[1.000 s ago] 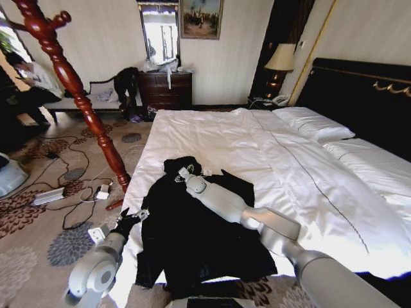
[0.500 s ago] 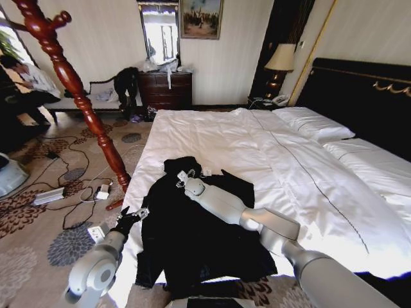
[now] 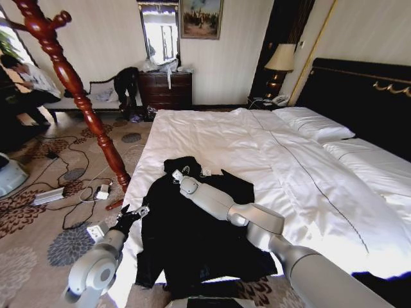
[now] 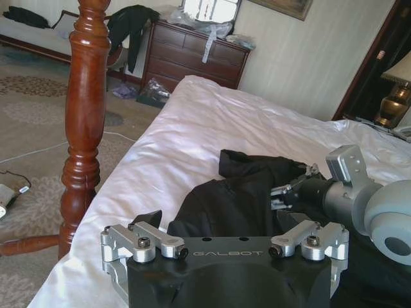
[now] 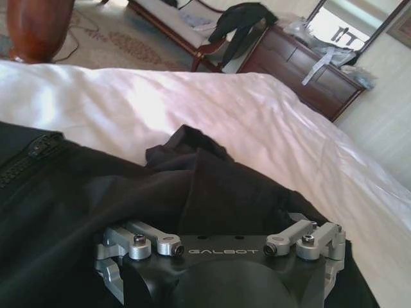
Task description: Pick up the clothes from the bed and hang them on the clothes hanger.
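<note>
The clothes [image 3: 192, 237], a large black garment, lie spread on the near left part of the bed [image 3: 276, 147], collar toward the far side. My right gripper [image 3: 176, 174] reaches over the garment to its collar, jaws spread, open. The right wrist view looks over bunched black fabric [image 5: 192, 179] and a zipper. My left gripper [image 3: 133, 215] hovers open at the bed's left edge beside a sleeve. In the left wrist view the clothes [image 4: 237, 199] lie just ahead of it, with the right gripper [image 4: 286, 189] at the collar. The clothes hanger [image 3: 77, 90] leans across the left, its foot near the bed corner.
Cables and a power strip [image 3: 48, 196] lie on the patterned carpet left of the bed. A dark dresser [image 3: 166, 88] and a bench [image 3: 96, 99] stand against the far wall. The black headboard [image 3: 366, 96] and a lamp [image 3: 279, 61] are at the right.
My right arm has stretched farther over the garment, bringing its gripper slightly left at the collar. The left gripper has stayed where it was.
</note>
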Robot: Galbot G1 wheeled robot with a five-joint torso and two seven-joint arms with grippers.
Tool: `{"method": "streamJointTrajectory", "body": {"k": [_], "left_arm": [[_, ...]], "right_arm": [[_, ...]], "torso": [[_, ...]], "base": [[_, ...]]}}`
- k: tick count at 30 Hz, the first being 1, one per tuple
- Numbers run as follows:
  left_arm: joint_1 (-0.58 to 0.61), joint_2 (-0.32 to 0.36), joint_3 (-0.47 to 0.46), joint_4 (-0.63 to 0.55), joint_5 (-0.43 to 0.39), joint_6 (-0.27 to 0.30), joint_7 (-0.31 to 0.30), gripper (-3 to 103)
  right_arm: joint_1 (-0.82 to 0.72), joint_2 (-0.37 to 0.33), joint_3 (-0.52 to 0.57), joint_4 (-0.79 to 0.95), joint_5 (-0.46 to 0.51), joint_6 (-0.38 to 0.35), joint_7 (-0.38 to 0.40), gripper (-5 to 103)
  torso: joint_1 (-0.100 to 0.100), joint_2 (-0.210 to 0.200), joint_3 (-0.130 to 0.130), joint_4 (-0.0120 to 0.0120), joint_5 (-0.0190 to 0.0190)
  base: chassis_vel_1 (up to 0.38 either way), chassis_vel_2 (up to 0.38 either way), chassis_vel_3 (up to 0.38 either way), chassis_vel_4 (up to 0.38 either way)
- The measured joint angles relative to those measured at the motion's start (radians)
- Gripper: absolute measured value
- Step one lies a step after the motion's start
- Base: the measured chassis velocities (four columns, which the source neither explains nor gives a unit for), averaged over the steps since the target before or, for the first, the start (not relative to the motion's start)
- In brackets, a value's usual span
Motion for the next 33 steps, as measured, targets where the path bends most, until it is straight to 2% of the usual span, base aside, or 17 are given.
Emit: {"method": "streamJointTrajectory", "body": {"k": [5, 10, 13, 16, 17, 18, 19, 21, 23, 24, 27, 28, 29, 31, 33], "left_arm": [[0.006, -0.002, 0.001, -0.005, 0.002, 0.000, 0.000, 100], [0.008, -0.003, 0.001, -0.007, 0.005, 0.000, 0.001, 100], [0.008, -0.003, 0.001, -0.006, 0.007, 0.000, 0.001, 100], [0.008, -0.001, 0.000, -0.005, 0.007, -0.001, 0.001, 100], [0.008, 0.000, -0.002, -0.005, 0.006, -0.001, 0.002, 100], [0.008, 0.001, -0.003, -0.005, 0.006, -0.001, 0.001, 100], [0.008, 0.001, -0.003, -0.005, 0.006, -0.001, 0.001, 100], [0.005, 0.003, -0.004, -0.004, 0.004, -0.001, 0.001, 100], [0.001, 0.005, 0.000, -0.003, 0.003, -0.001, 0.002, 100], [0.001, 0.005, 0.000, -0.003, 0.003, -0.001, 0.002, 100], [-0.006, 0.009, 0.002, 0.003, 0.000, -0.002, 0.001, 100], [-0.006, 0.009, 0.002, 0.003, 0.000, -0.002, 0.001, 100], [-0.007, 0.011, 0.003, 0.006, -0.001, -0.002, 0.001, 100], [-0.013, 0.015, 0.004, 0.013, -0.004, -0.002, 0.001, 100], [-0.018, 0.016, 0.006, 0.018, -0.006, -0.002, 0.001, 100]], "right_arm": [[0.002, -0.001, 0.035, -0.059, -0.010, 0.073, 0.013, 100], [-0.004, -0.002, 0.051, -0.044, 0.022, 0.089, 0.022, 100], [-0.010, -0.002, 0.047, 0.009, 0.057, 0.071, 0.044, 100], [-0.008, -0.006, 0.015, 0.152, 0.134, -0.009, 0.085, 100], [-0.005, -0.018, 0.003, 0.195, 0.158, -0.038, 0.096, 100], [-0.001, -0.043, -0.007, 0.237, 0.183, -0.072, 0.112, 100], [-0.001, -0.043, -0.007, 0.237, 0.183, -0.072, 0.112, 100], [0.000, -0.101, -0.019, 0.307, 0.227, -0.137, 0.146, 100], [-0.002, -0.156, -0.018, 0.377, 0.270, -0.174, 0.185, 100], [-0.002, -0.156, -0.018, 0.377, 0.270, -0.174, 0.185, 100], [-0.035, -0.248, 0.005, 0.550, 0.386, -0.200, 0.238, 100], [-0.035, -0.248, 0.005, 0.550, 0.386, -0.200, 0.238, 100], [-0.051, -0.276, 0.015, 0.610, 0.426, -0.202, 0.250, 100], [-0.094, -0.344, 0.037, 0.725, 0.514, -0.204, 0.273, 100], [-0.118, -0.371, 0.050, 0.772, 0.551, -0.204, 0.279, 100]], "torso": [[0.000, 0.000, 0.000, -0.0009, 0.0001], [0.000, 0.000, 0.000, -0.0005, 0.0001], [0.000, 0.000, 0.000, -0.0006, 0.0000], [0.000, 0.000, 0.000, 0.0002, 0.0002], [0.000, 0.000, 0.000, 0.0015, 0.0004], [0.000, 0.000, 0.000, 0.0015, 0.0003], [0.000, 0.000, 0.000, 0.0015, 0.0003], [0.000, 0.000, 0.000, -0.0009, 0.0000], [0.000, 0.000, 0.000, -0.0017, 0.0003], [0.000, 0.000, 0.000, -0.0017, 0.0003], [0.000, 0.000, 0.000, -0.0006, 0.0002], [0.000, 0.000, 0.000, -0.0006, 0.0002], [0.000, 0.000, 0.000, 0.0004, 0.0002], [0.000, 0.000, 0.000, 0.0000, 0.0004], [0.000, 0.000, 0.000, -0.0009, 0.0004]], "base": [[0.000, 0.000, 0.000, 0.000], [0.000, 0.000, 0.000, 0.000], [0.000, 0.000, 0.000, 0.000], [0.000, 0.000, 0.000, 0.000], [0.000, 0.000, 0.000, 0.000], [0.000, 0.000, 0.000, 0.000], [0.000, 0.000, 0.000, 0.000], [0.000, 0.000, 0.000, 0.000], [0.000, 0.000, 0.000, 0.000], [0.000, 0.000, 0.000, 0.000], [0.000, 0.000, 0.000, 0.000], [0.000, 0.000, 0.000, 0.000], [0.000, 0.000, 0.000, 0.000], [0.000, 0.000, 0.000, 0.000], [0.000, 0.000, 0.000, 0.000]]}}
